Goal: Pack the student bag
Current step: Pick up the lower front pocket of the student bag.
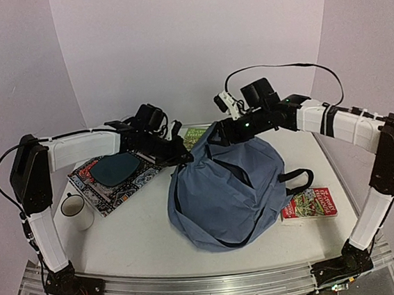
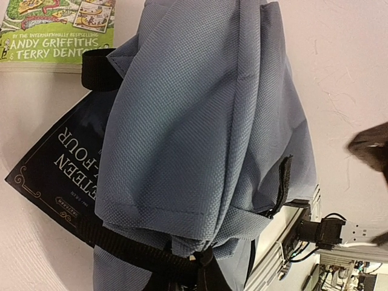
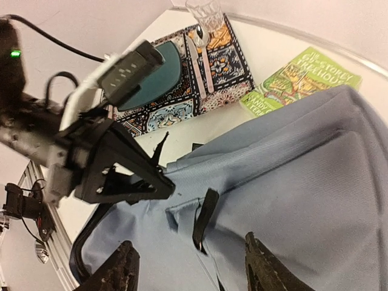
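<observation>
The student bag [image 1: 226, 193], a soft grey-blue backpack, slumps in the middle of the table. My left gripper [image 1: 185, 158] is shut on a fold of fabric at its upper left edge; in the left wrist view the gripper [image 2: 203, 265] pinches the cloth beside a black strap [image 2: 121, 245]. My right gripper [image 1: 212, 139] hovers over the bag's top, open, and in the right wrist view it [image 3: 191, 273] has only bag fabric and a black zipper tab [image 3: 205, 217] below it. A dark book [image 2: 57, 176] lies partly under the bag.
A green book [image 1: 194, 134] lies behind the bag and a red book [image 1: 310, 204] to its right. A patterned placemat [image 1: 96, 188] with a teal plate [image 1: 114, 169] is on the left, a white mug [image 1: 74, 208] in front of it. A glass [image 3: 204, 12] stands at the mat's far end.
</observation>
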You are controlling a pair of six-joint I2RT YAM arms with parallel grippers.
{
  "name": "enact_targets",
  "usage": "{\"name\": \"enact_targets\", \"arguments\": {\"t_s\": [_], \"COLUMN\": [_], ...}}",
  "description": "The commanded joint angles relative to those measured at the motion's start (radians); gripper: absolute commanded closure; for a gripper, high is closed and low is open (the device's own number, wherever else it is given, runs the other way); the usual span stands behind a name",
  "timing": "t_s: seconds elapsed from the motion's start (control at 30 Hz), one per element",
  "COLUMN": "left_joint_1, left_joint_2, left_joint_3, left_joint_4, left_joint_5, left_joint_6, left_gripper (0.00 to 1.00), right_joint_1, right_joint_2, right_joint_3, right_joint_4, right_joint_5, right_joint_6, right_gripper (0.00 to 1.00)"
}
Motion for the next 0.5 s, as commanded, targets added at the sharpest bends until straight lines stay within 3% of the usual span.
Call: {"name": "enact_targets", "arguments": {"t_s": [0.0, 0.3, 0.47], "left_joint_1": [0.005, 0.005, 0.006], "left_joint_2": [-0.032, -0.035, -0.046], "left_joint_3": [0.075, 0.081, 0.066], "left_joint_4": [0.056, 0.056, 0.055], "left_joint_5": [0.046, 0.054, 0.019], "left_joint_6": [-0.004, 0.009, 0.002], "left_gripper": [1.00, 1.00, 1.00], "right_joint_1": [0.008, 0.008, 0.008], "right_joint_2": [0.083, 0.182, 0.172], "right_joint_3": [0.074, 0.138, 0.133], "right_joint_4": [-0.019, -0.018, -0.018], "right_joint_5": [-0.043, -0.073, -0.069], "right_joint_6": [0.055, 0.076, 0.068], "right_gripper": [0.47, 0.60, 0.87]}}
